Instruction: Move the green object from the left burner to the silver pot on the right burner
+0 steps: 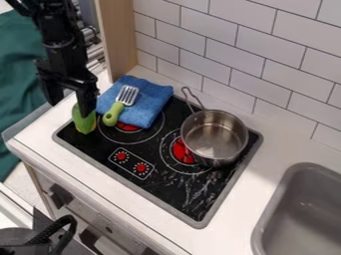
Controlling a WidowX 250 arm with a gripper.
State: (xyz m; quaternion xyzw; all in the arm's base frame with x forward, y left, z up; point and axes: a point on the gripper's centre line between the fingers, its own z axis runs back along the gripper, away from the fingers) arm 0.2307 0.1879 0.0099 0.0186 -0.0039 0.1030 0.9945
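The black gripper (69,98) hangs at the upper left, beside the stove's left corner, its two fingers spread apart. A green object (84,121) stands at the left edge of the black stove top, left of the left burner; its upper part is partly hidden by the nearer-right finger. Whether they touch, I cannot tell. The silver pot (214,135) sits over the right burner (181,151), shifted toward the back right, and its inside looks empty. Its handle points to the back left.
A folded blue towel (152,103) covers part of the left burner (128,128). On it lies a slotted spatula (120,105) with a green handle. A tiled wall (233,55) runs behind the stove, and a grey sink (303,214) is at the lower right.
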